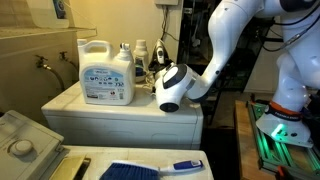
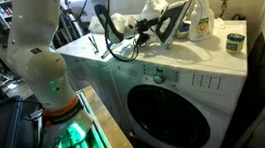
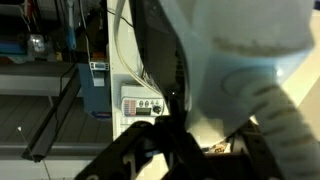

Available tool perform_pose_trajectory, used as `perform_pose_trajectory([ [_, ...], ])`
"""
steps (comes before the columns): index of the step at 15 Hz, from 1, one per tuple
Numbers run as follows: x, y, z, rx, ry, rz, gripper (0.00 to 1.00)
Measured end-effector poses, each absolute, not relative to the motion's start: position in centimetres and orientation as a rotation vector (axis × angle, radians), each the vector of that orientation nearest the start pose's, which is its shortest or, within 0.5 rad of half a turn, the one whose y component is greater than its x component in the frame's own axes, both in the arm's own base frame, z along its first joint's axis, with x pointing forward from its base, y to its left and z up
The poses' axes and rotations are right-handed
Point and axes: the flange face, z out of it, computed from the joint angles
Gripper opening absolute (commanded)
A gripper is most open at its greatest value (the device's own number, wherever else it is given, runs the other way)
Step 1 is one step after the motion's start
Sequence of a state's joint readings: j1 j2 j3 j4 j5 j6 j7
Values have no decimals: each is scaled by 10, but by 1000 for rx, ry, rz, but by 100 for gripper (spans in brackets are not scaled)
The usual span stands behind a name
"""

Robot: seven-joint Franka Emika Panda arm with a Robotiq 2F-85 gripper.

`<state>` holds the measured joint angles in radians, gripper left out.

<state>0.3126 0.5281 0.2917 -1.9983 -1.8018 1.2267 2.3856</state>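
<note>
A dark iron (image 2: 175,24) with a light soleplate stands tilted on top of a white washing machine (image 2: 172,67). My black gripper (image 2: 145,27) is at its handle and appears shut on it. My own black cable hangs in a loop beside the gripper. In an exterior view the iron (image 1: 156,54) shows as a dark, pointed upright shape behind my wrist. In the wrist view the iron (image 3: 230,50) fills the upper right, with my dark fingers (image 3: 185,150) below it.
A large white detergent bottle (image 1: 107,72) (image 2: 200,18) stands beside the iron, with spray bottles (image 1: 140,55) next to it. A small dark jar (image 2: 234,41) sits near the machine's corner. A blue brush (image 1: 150,170) lies on a lower surface. The robot base (image 2: 48,84) stands beside the washer.
</note>
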Motion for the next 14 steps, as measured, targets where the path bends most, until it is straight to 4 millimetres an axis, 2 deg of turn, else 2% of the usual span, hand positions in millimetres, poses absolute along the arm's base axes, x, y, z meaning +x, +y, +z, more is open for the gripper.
perform_pose_trajectory([
  [5, 540, 203, 256, 1256, -561, 1555, 15],
  [6, 539, 206, 255, 1246, -544, 1538, 40],
  [8, 540, 210, 255, 1241, -533, 1531, 40],
  [9, 540, 210, 256, 1242, -532, 1529, 15],
  [12, 543, 212, 258, 1250, -540, 1532, 15],
  [14, 543, 223, 258, 1274, -539, 1548, 15],
])
